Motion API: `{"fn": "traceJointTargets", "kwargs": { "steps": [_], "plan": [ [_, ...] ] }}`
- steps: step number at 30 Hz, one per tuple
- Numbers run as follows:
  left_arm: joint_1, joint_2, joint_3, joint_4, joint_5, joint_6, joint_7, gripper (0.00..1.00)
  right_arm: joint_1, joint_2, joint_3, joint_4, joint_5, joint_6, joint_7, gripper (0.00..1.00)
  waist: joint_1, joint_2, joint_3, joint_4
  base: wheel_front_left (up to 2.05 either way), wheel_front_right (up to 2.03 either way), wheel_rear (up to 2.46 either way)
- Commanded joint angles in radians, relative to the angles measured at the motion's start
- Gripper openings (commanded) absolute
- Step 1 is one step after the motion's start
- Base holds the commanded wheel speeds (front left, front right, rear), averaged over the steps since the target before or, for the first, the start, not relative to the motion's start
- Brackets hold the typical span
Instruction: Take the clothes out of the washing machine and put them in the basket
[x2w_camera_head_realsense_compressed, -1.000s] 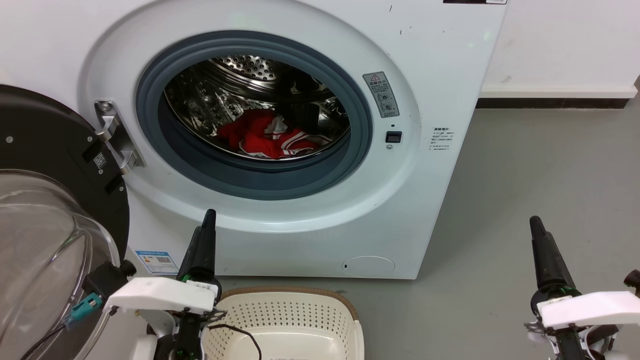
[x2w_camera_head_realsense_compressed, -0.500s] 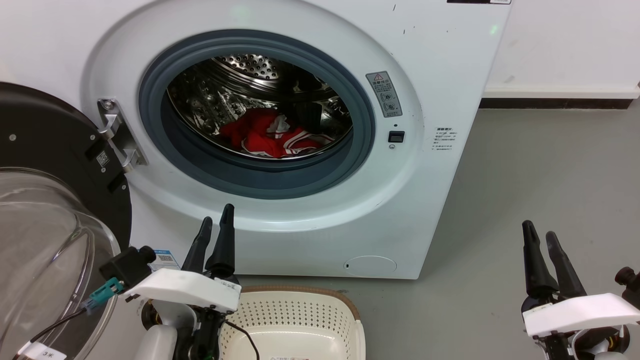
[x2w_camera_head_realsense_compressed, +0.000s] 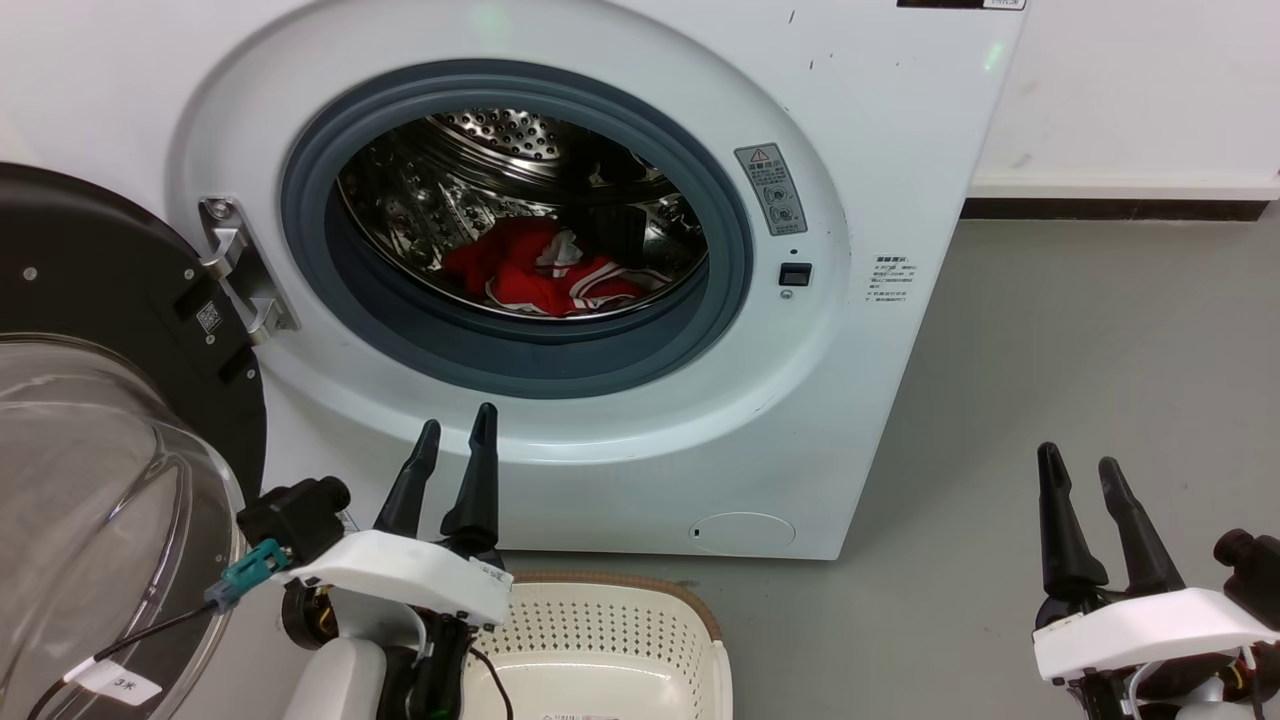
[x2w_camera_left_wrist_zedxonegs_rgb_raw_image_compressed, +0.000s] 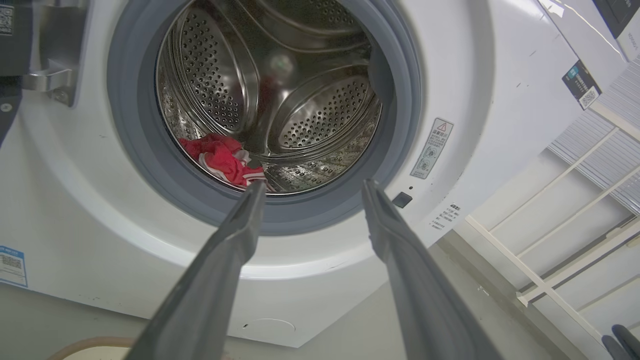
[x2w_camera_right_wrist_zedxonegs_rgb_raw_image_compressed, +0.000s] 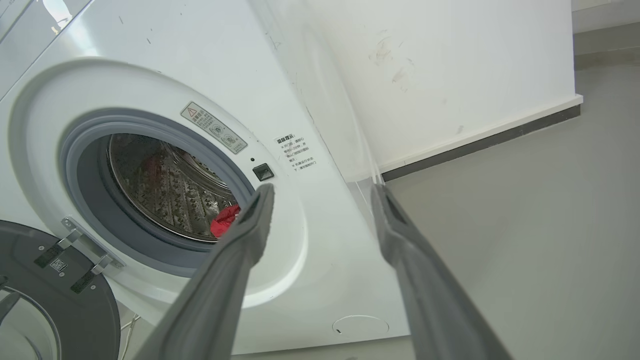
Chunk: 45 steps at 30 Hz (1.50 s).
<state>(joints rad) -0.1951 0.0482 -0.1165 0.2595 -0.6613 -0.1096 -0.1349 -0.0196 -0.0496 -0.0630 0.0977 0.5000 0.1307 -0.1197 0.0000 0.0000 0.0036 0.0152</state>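
The clothes (x2w_camera_head_realsense_compressed: 535, 278) lie as a red heap with white stripe trim at the bottom of the steel drum of the washing machine (x2w_camera_head_realsense_compressed: 880, 150), whose door (x2w_camera_head_realsense_compressed: 90, 400) hangs open at the left. In the left wrist view the clothes (x2w_camera_left_wrist_zedxonegs_rgb_raw_image_compressed: 222, 159) sit low in the drum; the right wrist view catches a red bit of the clothes (x2w_camera_right_wrist_zedxonegs_rgb_raw_image_compressed: 224, 220). The basket (x2w_camera_head_realsense_compressed: 620, 650) stands on the floor below the opening. My left gripper (x2w_camera_head_realsense_compressed: 458, 432) is open, outside the machine, just below the drum opening beside the basket. My right gripper (x2w_camera_head_realsense_compressed: 1075, 462) is open over the floor at the right.
Grey floor (x2w_camera_head_realsense_compressed: 1080, 350) stretches to the right of the machine up to a white wall with a dark skirting (x2w_camera_head_realsense_compressed: 1110, 207). The open door's glass bowl (x2w_camera_head_realsense_compressed: 70, 500) bulges out close to my left arm. A white rail frame (x2w_camera_left_wrist_zedxonegs_rgb_raw_image_compressed: 560, 235) stands right of the machine.
Both grippers stayed open. The left gripper rose and shifted right toward the drum opening. The right gripper stayed low at the right. The view shifted slightly.
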Motion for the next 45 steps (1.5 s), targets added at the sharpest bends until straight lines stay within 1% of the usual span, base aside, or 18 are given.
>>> {"fn": "traceJointTargets", "kwargs": {
  "steps": [1,10,25,45],
  "plan": [
    [-0.026,0.002,-0.004,-0.006,0.020,0.003,-0.006,1.00,0.000,-0.002,0.000,-0.014,-0.024,0.000,-0.008,1.00,0.0000,0.0000,0.000,0.000,0.00,0.00,0.00],
    [-0.034,0.002,-0.028,0.006,0.113,0.004,-0.030,1.00,0.007,-0.002,0.003,-0.021,-0.116,0.000,-0.024,1.00,0.0000,0.0000,-0.001,0.005,0.00,0.00,0.00],
    [-0.048,0.003,-0.062,0.033,0.253,0.027,-0.066,1.00,0.021,-0.001,-0.003,-0.038,-0.275,0.000,-0.031,1.00,0.0000,0.0000,-0.003,0.011,0.00,0.00,0.00],
    [-0.066,0.003,-0.097,0.071,0.415,0.042,-0.107,1.00,0.041,-0.001,-0.011,-0.057,-0.439,0.000,-0.038,1.00,0.0000,0.0000,-0.003,0.019,0.00,0.00,0.00]
  ]
}}
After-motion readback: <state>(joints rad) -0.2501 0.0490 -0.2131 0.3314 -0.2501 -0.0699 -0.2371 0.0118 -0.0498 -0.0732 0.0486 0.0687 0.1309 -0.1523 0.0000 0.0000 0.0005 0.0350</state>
